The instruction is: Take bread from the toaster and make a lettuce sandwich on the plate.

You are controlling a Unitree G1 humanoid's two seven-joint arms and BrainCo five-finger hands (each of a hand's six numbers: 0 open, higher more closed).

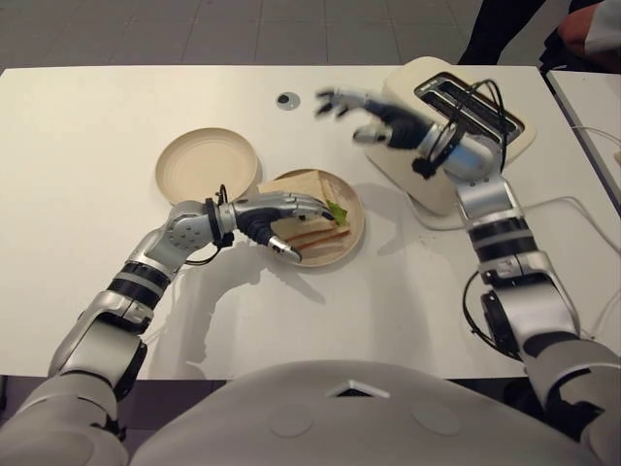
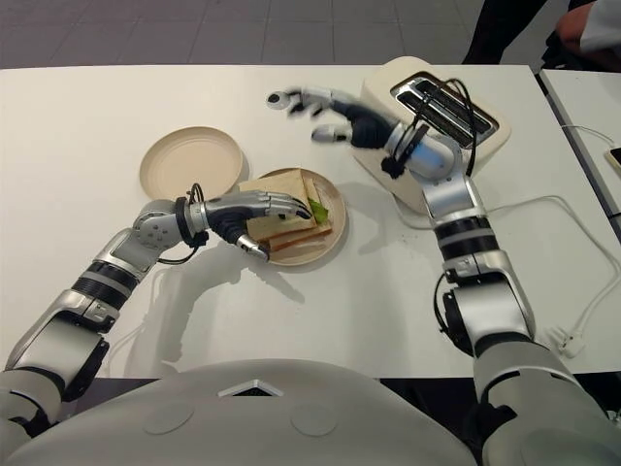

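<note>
The sandwich (image 1: 312, 236) lies on the plate (image 1: 332, 260), and I have my left hand (image 1: 264, 217) above it. Its fingers (image 1: 305, 204) hover over the top slice with the thumb above the near edge, open and not gripping the bread. A scrap of lettuce (image 1: 337, 212) pokes out just past those fingertips. Just beside that hand's wrist, on the far side, sits a second plate (image 1: 206, 165) on the table (image 1: 87, 126). My right hand (image 1: 376, 116) hangs above the table, fingers (image 1: 331, 98) spread and holding nothing. The sandwich is well apart from them, nearer me. The toaster (image 1: 408, 83) stands just behind that hand's wrist.
</note>
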